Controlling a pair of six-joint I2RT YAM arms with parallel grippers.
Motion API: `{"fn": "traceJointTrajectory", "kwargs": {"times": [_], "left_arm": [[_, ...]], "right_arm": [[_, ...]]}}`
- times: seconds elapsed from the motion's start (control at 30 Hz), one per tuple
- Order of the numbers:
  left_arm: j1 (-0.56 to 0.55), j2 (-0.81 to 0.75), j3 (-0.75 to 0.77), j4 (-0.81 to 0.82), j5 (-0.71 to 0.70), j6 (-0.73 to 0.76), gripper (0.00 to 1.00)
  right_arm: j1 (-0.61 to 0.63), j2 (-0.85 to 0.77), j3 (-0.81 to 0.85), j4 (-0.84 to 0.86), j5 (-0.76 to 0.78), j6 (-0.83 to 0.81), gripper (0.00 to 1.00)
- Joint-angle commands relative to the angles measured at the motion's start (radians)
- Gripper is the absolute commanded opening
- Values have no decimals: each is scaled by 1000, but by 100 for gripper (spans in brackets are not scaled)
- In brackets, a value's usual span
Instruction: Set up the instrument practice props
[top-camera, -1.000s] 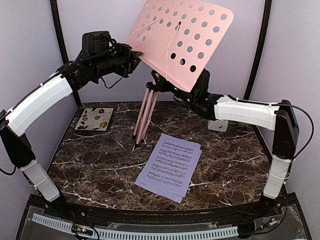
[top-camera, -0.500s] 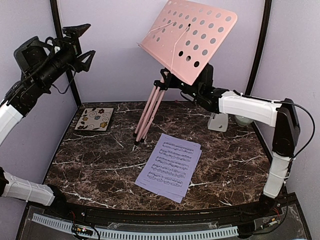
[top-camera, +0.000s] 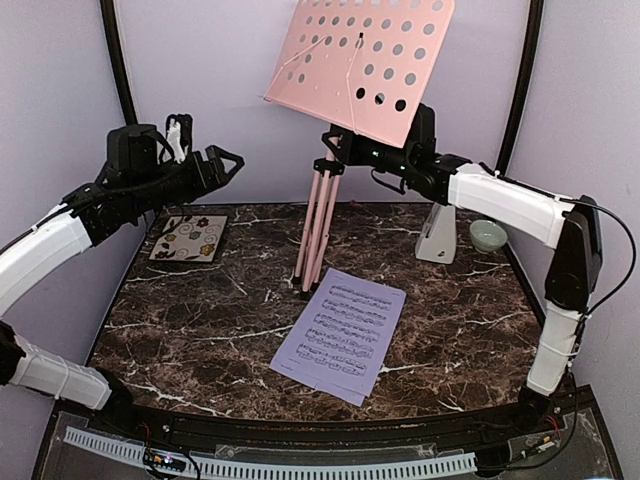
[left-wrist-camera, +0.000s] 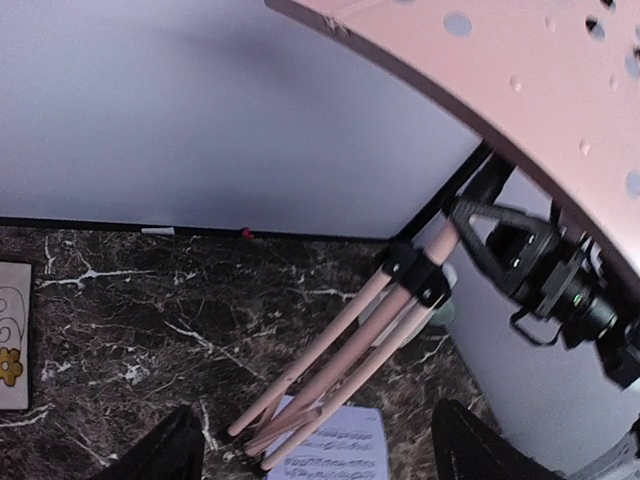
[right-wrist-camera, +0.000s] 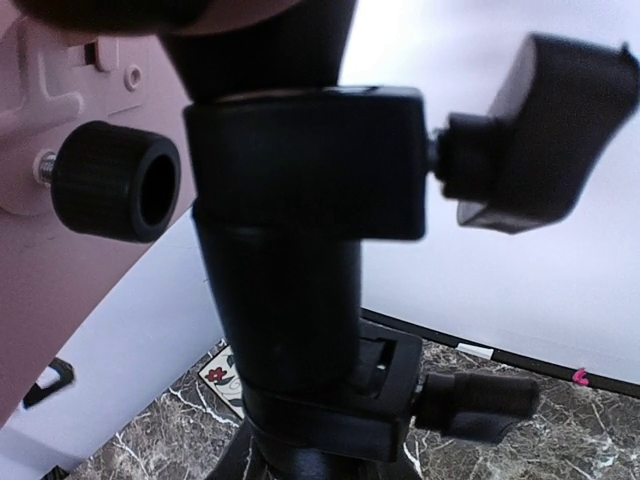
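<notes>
Pink music stand (top-camera: 370, 65) newly upright on marble tabletop (top-camera: 200, 330), lavender walls (top-camera: 60, 100)

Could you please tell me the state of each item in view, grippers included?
music stand: upright, legs folded together, tray tilted.
right gripper: shut on the music stand's neck.
left gripper: open, in the air, holding nothing.
sheet-music pages: lying flat, stacked.
metronome: standing upright.
bowl: upright.
floral tile: lying flat.

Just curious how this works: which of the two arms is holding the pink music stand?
The right gripper has it, clamped on the music stand's black post under the pink tray. The left gripper hangs open in the air, touching nothing.
</notes>
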Motion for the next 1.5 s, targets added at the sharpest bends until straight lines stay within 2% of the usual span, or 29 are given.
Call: {"fn": "traceJointTrajectory", "kwargs": {"times": [0.0,0.13,0.27,0.37,0.6,0.83,1.1,1.23,1.47], "left_arm": [[-38,19,-96,76,95,386,79],[-98,76,-149,120,66,515,70],[-132,135,-211,257,57,549,65],[-140,198,-202,322,65,544,62],[-164,343,-111,375,43,537,54],[-167,436,9,377,-63,579,45],[-167,540,146,391,-51,606,40],[-169,569,199,393,-60,658,34],[-169,585,218,376,-56,830,15]], "right_arm": [[-11,-163,148,250,-45,-19,0],[-11,-175,159,233,-46,-21,0],[-11,-181,167,230,-55,-25,0],[-10,-180,182,232,-63,-18,0],[-11,-187,220,220,-65,-10,0],[-9,-193,216,220,-98,26,0],[-5,-203,203,219,-119,47,0],[-5,-213,196,210,-134,65,0],[-3,-233,199,179,-137,66,0]]}}
